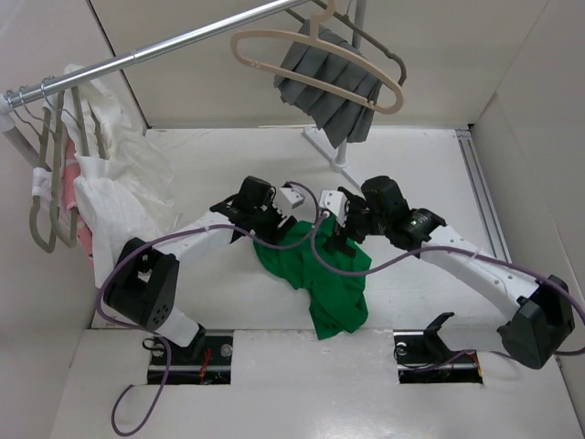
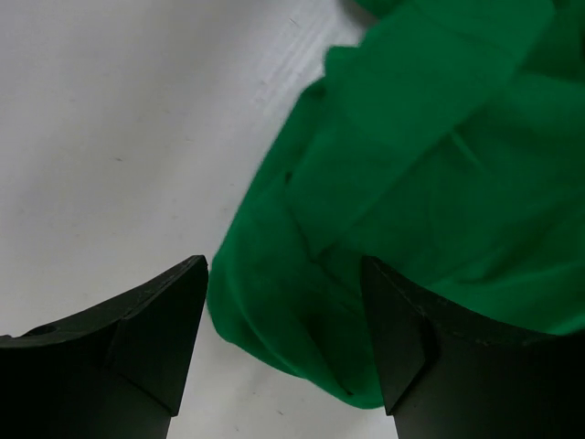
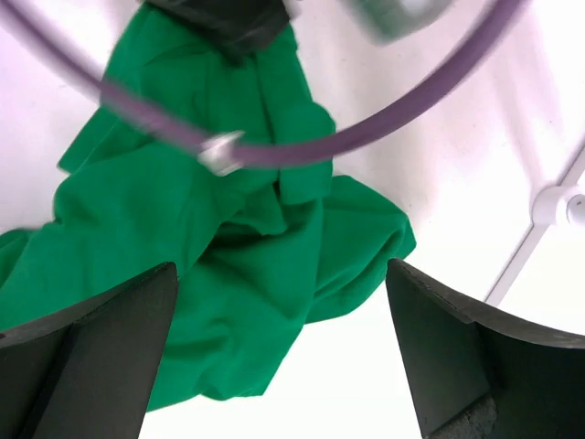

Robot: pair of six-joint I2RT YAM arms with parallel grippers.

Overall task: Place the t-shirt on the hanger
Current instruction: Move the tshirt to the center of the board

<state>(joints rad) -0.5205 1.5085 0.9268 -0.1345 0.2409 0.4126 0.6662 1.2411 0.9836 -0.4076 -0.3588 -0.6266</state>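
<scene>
T-shirt crumpled in a loose heap mid-table, just beyond the arm bases. Left gripper: jaws wide apart, holding nothing, straddling a fold at the heap's 10 o'clock edge; can't tell if it's touching. Right gripper: jaws also wide apart, empty, above the heap's 1 o'clock side, purple cable crossing its view. Hanger well apart at 12 o'clock, up at the rail, in front of grey pleated cloth.
</scene>
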